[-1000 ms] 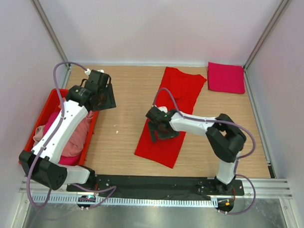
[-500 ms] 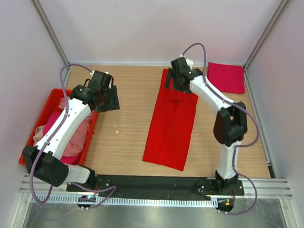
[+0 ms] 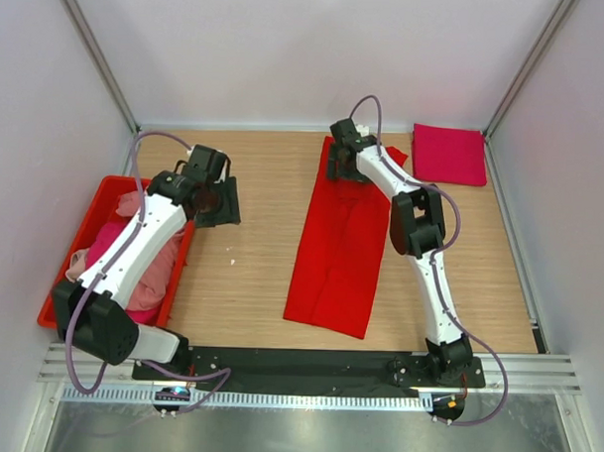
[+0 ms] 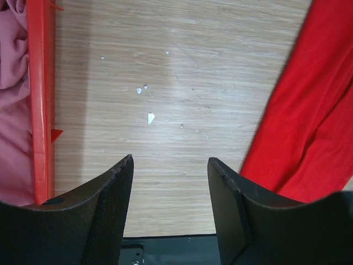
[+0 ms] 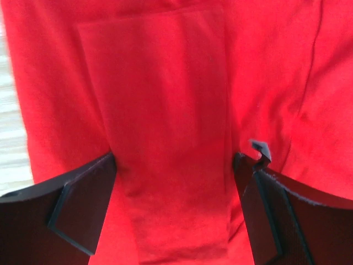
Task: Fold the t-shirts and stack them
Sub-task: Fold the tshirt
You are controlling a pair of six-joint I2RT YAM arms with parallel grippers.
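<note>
Left claw (image 4: pixel 170 165): we are seeing it released, its jaws standing apart with nothing between them, hanging over bare table (image 3: pixel 251 254) just beside the red bin (image 3: pixel 81 218).
Right claw (image 5: pixel 174 160): we are finding it released too, jaws spread wide, reaching to the far end of the bright red t-shirt (image 3: pixel 336 257). Its fingers are straddling a folded strip of the cloth, and we cannot tell whether they are touching it.
Bright red t-shirt: it is lying as a long band down the middle of the table.
Magenta t-shirt (image 3: pixel 449 154): it is sitting folded in the far right corner.
Pink t-shirts (image 3: pixel 157 271): they are lying crumpled inside the red bin.
</note>
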